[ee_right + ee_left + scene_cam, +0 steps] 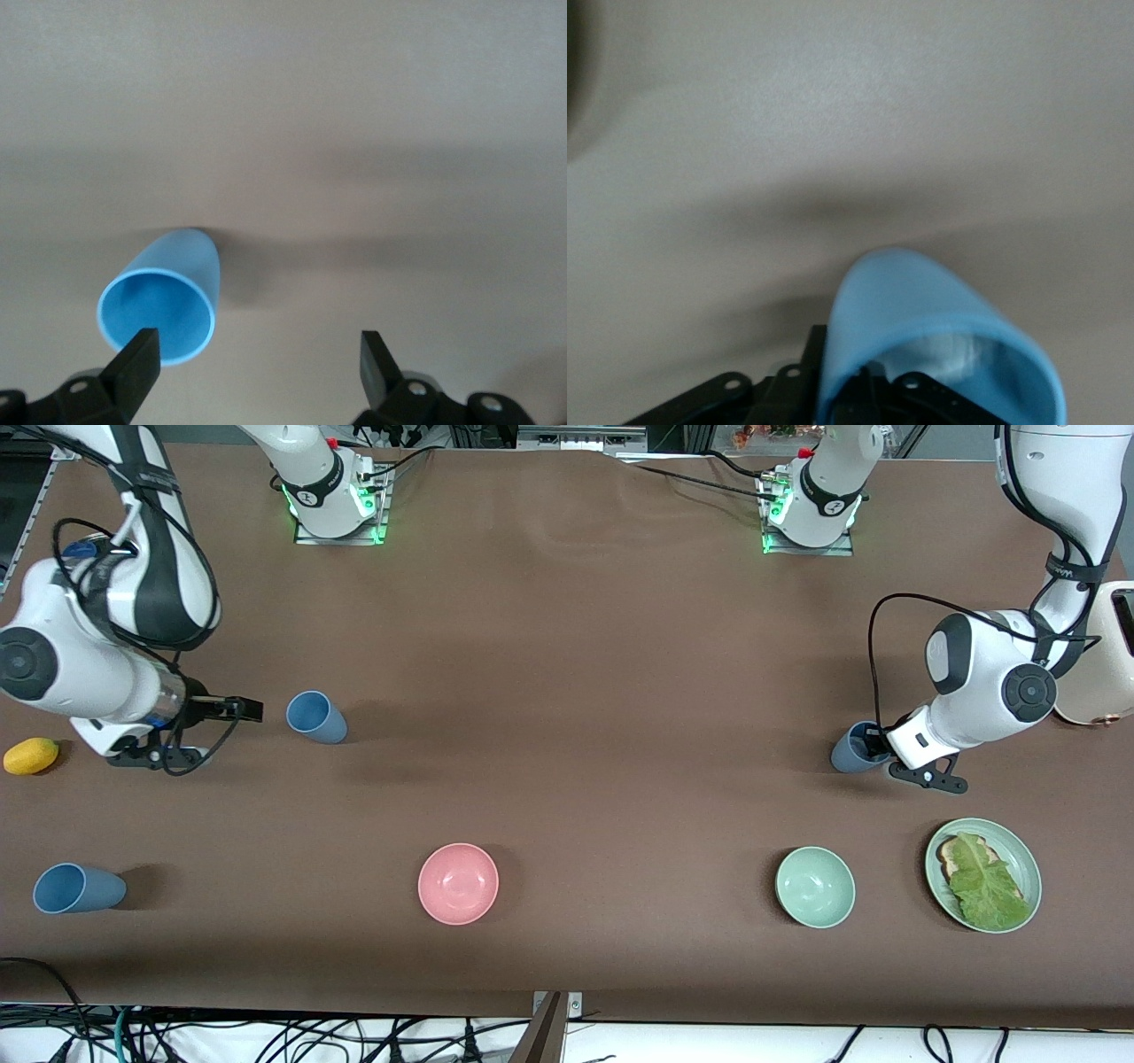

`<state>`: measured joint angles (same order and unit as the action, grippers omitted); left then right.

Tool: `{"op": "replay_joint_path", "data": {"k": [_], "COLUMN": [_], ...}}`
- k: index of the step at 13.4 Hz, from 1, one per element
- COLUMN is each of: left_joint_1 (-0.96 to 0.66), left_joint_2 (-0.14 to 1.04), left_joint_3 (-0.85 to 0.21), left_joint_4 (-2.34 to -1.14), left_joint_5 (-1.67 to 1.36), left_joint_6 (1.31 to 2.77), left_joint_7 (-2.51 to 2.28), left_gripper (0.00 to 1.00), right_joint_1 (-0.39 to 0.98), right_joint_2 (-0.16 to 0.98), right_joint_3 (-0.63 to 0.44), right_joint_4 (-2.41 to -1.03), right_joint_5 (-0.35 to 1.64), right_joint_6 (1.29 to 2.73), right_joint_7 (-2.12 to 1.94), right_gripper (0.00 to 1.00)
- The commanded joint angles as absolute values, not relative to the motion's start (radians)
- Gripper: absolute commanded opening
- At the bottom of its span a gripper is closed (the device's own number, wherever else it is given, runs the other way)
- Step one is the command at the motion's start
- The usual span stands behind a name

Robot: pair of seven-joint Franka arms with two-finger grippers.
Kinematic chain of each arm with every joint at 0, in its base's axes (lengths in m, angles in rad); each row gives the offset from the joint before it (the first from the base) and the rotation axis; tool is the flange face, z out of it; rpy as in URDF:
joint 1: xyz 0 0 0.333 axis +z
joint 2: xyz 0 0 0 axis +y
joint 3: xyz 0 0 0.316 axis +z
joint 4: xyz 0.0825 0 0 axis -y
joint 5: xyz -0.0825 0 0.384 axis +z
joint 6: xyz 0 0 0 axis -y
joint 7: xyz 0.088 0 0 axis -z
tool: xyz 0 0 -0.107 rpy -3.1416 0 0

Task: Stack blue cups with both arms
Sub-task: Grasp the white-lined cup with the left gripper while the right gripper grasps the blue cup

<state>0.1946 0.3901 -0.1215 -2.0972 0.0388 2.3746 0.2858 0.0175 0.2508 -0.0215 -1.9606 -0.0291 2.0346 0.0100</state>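
Blue cups are what we are stacking, and our left gripper (873, 746) is clenched on the slate-blue cup (852, 747), one finger inside its rim in the left wrist view, low over the table (567, 646) at the left arm's end; we judge the rim grip leaves the base free to drop into another cup. Our right gripper (244, 709) hangs with its fingers spread wide, and the sky-blue cup (315, 716) stands upright on the table just ahead of the fingertips, offset toward one finger (135, 359). We judge this cup the one the gripped cup goes into. A third blue cup (77, 888) stands well apart from either gripper.
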Motion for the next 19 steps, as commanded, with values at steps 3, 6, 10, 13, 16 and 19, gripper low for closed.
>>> {"op": "replay_joint_path", "data": {"k": [3,6,10,13,16,19], "left_joint_1": [0.192,0.187,0.071,-0.037,-0.071,-0.072], "left_joint_2": [0.373,0.382,0.449,0.543,0.589,0.583], "left_joint_3": [-0.262,-0.401,-0.497,-0.495,-0.492,-0.492], "left_joint_4": [-1.996,-1.971,-1.909,-1.833,-1.832,-1.832], "left_joint_5": [0.020,-0.001,-0.009,-0.002,0.011,0.009], "left_joint_6": [2.185,2.143,2.157,2.210,2.304,2.301], "left_joint_7": [0.099,-0.078,-0.409,-0.598,-0.621,-0.623], "left_gripper": [0.00,0.00,0.00,0.00,0.00,0.65], "right_joint_1": [0.012,0.015,0.021,0.021,0.021,0.021], "right_joint_2": [0.222,0.222,0.245,0.268,0.282,0.294], "right_joint_3": [-0.005,-0.003,0.020,0.025,0.029,0.029], "right_joint_4": [-2.129,-2.151,-2.146,-2.146,-2.146,-2.148], "right_joint_5": [-0.044,-0.044,-0.043,-0.043,-0.044,-0.038], "right_joint_6": [2.215,2.217,2.218,2.229,2.227,2.217], "right_joint_7": [-0.014,-0.014,-0.014,-0.014,-0.014,-0.012], "right_gripper": [1.00,1.00,1.00,1.00,0.72,0.22]}}
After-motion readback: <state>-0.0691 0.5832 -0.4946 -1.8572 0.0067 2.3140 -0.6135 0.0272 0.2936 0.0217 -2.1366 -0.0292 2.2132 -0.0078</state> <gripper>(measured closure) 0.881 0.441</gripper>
